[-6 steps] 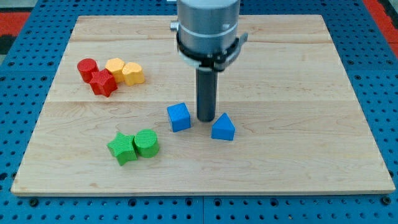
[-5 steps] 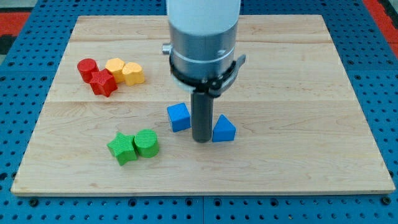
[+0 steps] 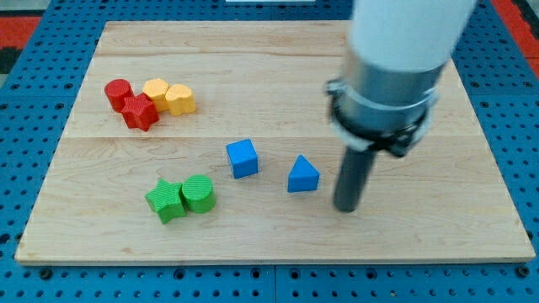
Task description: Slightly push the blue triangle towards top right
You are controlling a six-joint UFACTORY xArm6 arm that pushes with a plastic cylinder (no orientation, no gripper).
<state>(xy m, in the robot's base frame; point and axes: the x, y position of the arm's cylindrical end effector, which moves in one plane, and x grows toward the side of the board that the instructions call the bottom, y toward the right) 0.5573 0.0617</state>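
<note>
The blue triangle lies near the middle of the wooden board. My tip touches the board just to the right of the triangle and a little lower in the view, with a small gap between them. A blue cube sits to the triangle's left. The arm's grey and white body hangs over the board's right half.
A green star and a green cylinder sit together at lower left. A red cylinder, a red star, and two yellow blocks cluster at upper left.
My tip has moved from between the blue cube and the triangle, passing below the triangle, to its lower right. The triangle has barely shifted.
</note>
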